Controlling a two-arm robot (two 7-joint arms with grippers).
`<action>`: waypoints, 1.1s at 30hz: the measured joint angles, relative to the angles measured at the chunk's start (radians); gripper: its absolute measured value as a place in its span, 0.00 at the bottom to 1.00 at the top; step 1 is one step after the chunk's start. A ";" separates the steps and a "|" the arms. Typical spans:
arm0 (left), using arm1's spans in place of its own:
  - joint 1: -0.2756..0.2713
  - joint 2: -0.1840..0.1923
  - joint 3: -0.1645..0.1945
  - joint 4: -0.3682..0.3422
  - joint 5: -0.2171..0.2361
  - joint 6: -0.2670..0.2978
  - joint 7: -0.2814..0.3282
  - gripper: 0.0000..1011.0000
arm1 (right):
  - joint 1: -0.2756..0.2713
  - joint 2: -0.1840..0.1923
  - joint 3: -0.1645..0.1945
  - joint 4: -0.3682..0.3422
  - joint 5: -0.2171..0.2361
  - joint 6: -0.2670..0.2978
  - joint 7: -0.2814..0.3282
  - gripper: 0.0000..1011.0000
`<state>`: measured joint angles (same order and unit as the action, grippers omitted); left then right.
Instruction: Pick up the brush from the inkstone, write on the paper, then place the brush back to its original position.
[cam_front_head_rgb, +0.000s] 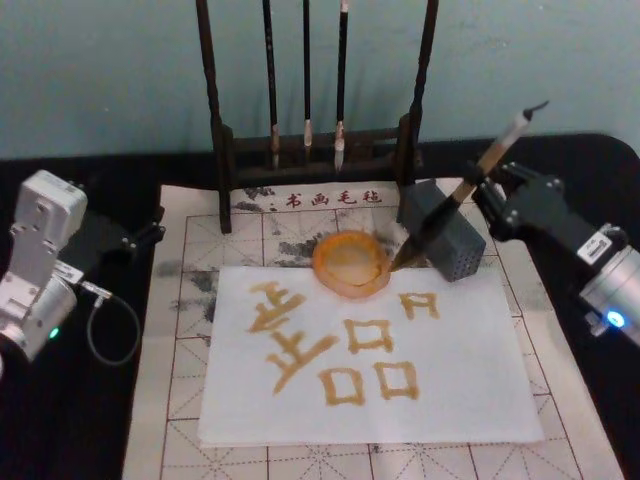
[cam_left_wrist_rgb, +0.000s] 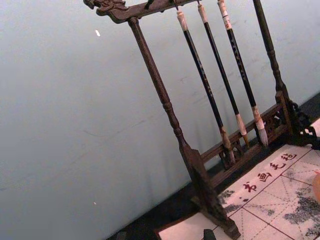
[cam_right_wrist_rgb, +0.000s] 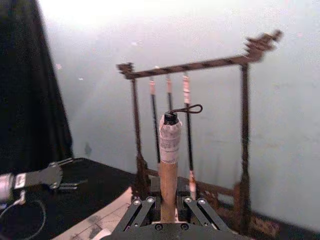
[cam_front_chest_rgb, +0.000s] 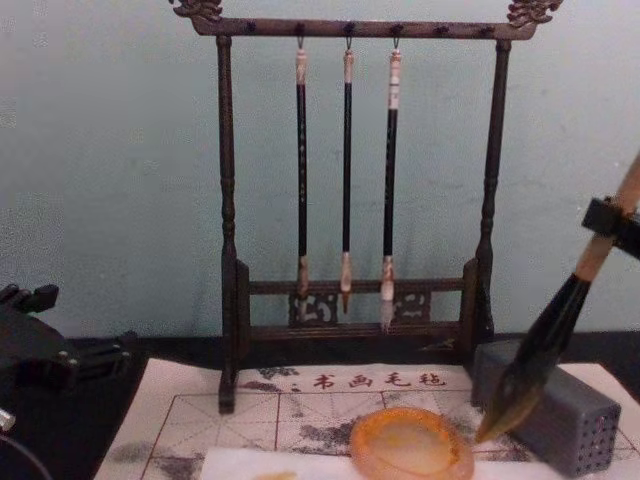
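Right claw clamping tilted brush, tip beside inkstone rim, left claw parked off paper

Inkstone at far edge of paper

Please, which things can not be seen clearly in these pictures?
- Head view: whether the brush tip touches the inkstone; the dark tuft blends into the grey block.
- Chest view: the paper, cut off by the bottom edge.
- Right wrist view: the brush tuft, hidden below the right end effector.
Left end effector idles at far left.
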<state>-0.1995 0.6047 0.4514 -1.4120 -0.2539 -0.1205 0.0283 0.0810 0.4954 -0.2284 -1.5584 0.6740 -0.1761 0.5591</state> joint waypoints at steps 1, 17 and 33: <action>0.000 0.000 0.000 0.000 0.000 0.000 0.000 0.99 | -0.002 0.002 0.007 -0.014 0.019 0.045 -0.025 0.20; 0.000 0.000 0.000 0.000 0.000 0.000 0.000 0.99 | -0.076 0.051 0.045 -0.118 0.109 0.188 -0.149 0.20; 0.000 0.000 0.000 0.000 0.000 0.000 0.000 0.99 | -0.115 0.059 0.034 -0.123 0.031 0.133 -0.159 0.20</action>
<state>-0.1995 0.6047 0.4514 -1.4120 -0.2539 -0.1205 0.0283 -0.0339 0.5541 -0.1941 -1.6810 0.7049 -0.0432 0.3996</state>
